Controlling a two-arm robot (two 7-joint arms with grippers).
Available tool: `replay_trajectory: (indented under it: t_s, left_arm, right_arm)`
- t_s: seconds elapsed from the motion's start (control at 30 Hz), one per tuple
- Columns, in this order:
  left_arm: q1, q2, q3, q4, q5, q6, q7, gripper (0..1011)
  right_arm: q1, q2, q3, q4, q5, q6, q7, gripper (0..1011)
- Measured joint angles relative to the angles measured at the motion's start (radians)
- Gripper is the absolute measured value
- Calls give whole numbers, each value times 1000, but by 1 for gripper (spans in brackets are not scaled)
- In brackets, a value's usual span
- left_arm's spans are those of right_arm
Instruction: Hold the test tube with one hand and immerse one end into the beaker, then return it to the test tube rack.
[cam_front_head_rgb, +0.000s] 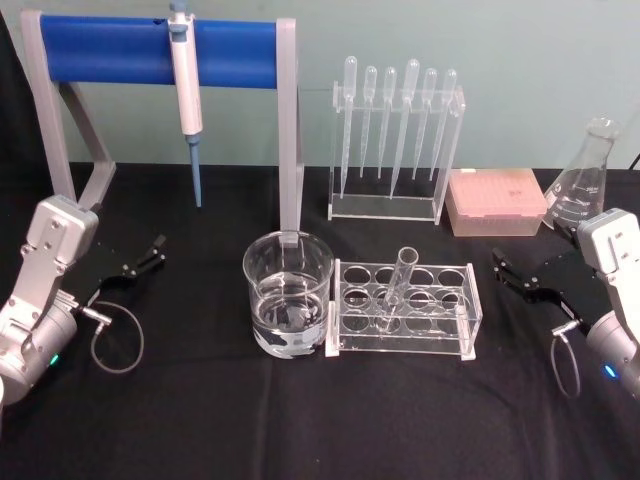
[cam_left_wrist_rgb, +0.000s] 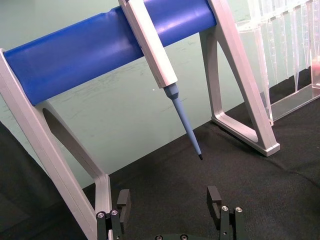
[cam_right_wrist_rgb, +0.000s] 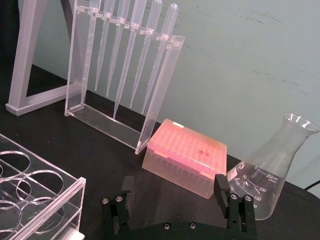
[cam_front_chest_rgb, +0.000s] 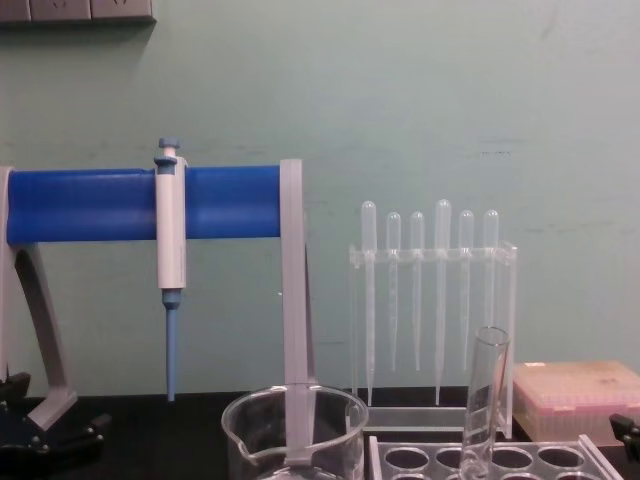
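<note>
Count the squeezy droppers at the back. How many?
6. The plastic pipettes hang bulb-up in one row in the clear pipette rack at the table's back, behind the test tube rack, left of the pink tip box. None seem hidden.

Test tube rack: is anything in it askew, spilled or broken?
The test tube leans in its hole of the test tube rack, with its rim tilted toward the robot's right rather than upright. Nothing looks spilled or broken.

I see the test tube (cam_front_head_rgb: 398, 288) leaning in its rack (cam_front_head_rgb: 440, 340) beside the beaker (cam_front_head_rgb: 288, 268); my left tool (cam_front_head_rgb: 148, 256) and right tool (cam_front_head_rgb: 505, 268) sit spread at either side.
</note>
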Motion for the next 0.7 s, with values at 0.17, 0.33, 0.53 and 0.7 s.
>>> replay_trajectory:
  t_s: [0.17, 0.33, 0.53, 0.7]
  left_arm:
    - [0, 0, 0, 0, 0, 0, 0, 1000]
    - [0, 0, 0, 0, 0, 0, 0, 1000]
    - [0, 0, 0, 0, 0, 0, 0, 1000]
    - [0, 0, 0, 0, 0, 0, 0, 1000]
  right_arm:
    - [0, 0, 0, 0, 0, 0, 0, 1002]
    - [0, 0, 0, 0, 0, 0, 0, 1002]
    - [-8, 4, 14, -18, 8, -3, 16, 1002]
    - [-40, 26, 45, -77, 30, -20, 47, 1002]
